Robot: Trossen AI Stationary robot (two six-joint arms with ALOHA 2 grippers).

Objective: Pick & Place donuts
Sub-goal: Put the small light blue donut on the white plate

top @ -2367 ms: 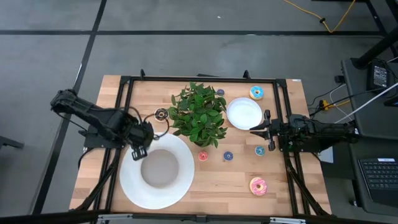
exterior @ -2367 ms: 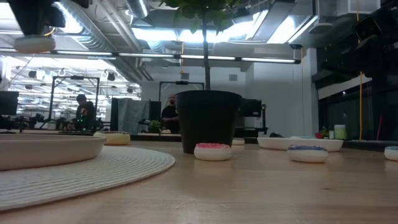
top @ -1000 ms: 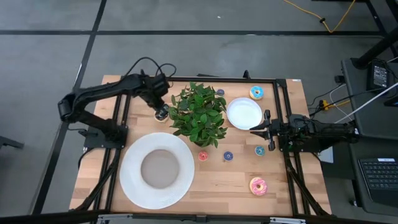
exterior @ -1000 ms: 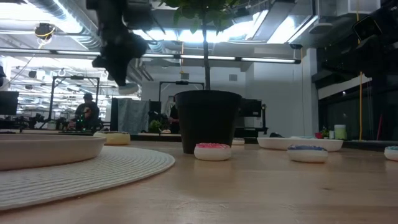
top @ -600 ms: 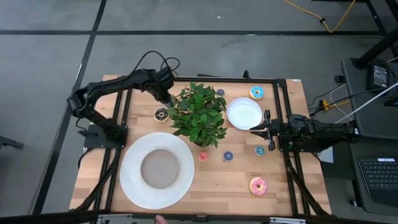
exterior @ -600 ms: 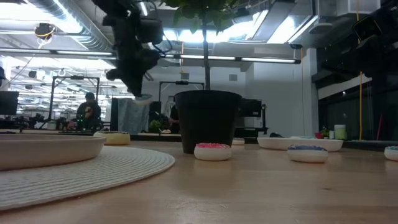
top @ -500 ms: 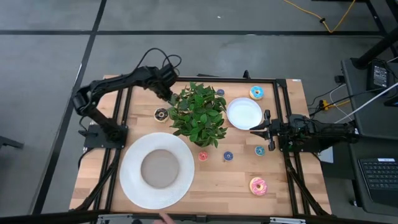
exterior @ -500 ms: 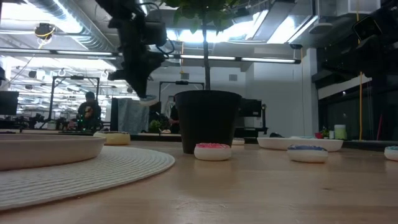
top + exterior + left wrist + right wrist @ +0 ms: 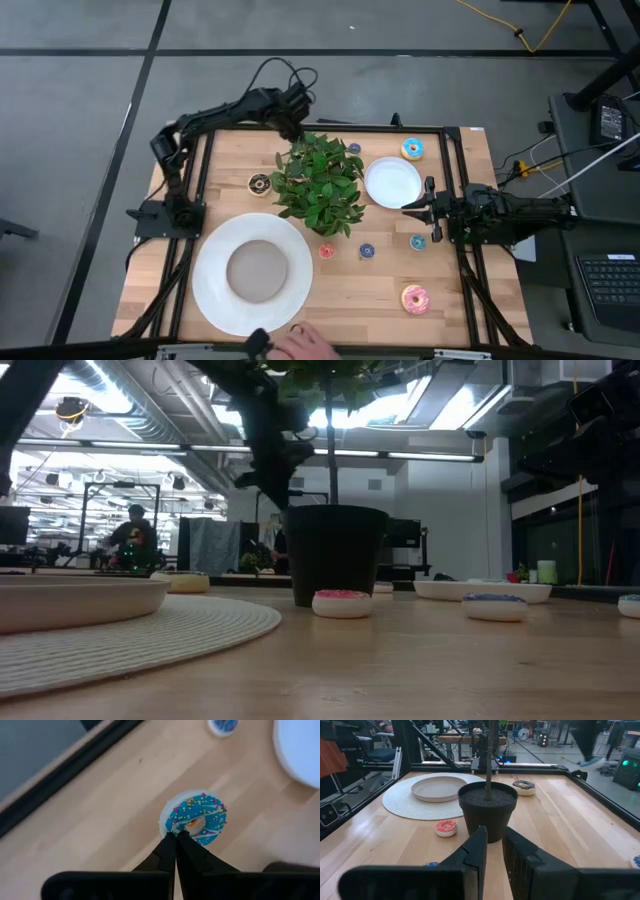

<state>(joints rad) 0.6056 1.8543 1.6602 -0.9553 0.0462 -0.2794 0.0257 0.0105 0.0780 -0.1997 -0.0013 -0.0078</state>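
Note:
My left gripper [image 9: 293,128] hangs over the table's far edge, just behind the potted plant [image 9: 320,182]. It is shut on a blue-frosted donut with sprinkles [image 9: 195,817], which also shows far off in the right wrist view [image 9: 592,764]. On the table lie a chocolate donut [image 9: 259,183], a light-blue donut [image 9: 412,149], a pink donut [image 9: 414,298] and small red [image 9: 327,251], blue [image 9: 367,251] and teal [image 9: 417,241] ones. My right gripper [image 9: 418,208] waits at the right edge, its fingers a little apart, holding nothing. My left gripper pinches the blue donut's outer rim [image 9: 170,831] between its two fingertips, which meet at the ring's edge. The fingers slant steeply down from above. The donut juts out beyond the fingertips with its frosted face toward the wrist camera, lifted clear of the table.
A beige plate [image 9: 215,300] on a large white round mat fills the near left. A small white plate [image 9: 392,182] sits right of the plant, with a tiny blue donut [image 9: 354,148] behind it. A black frame [image 9: 330,127] borders the table. A person's hand [image 9: 300,345] reaches in at the near edge.
My left gripper, still shut on the blue donut, has swung from above the round mat toward the table's far edge and to the right, ending behind the plant. A person's hand has come in at the near edge.

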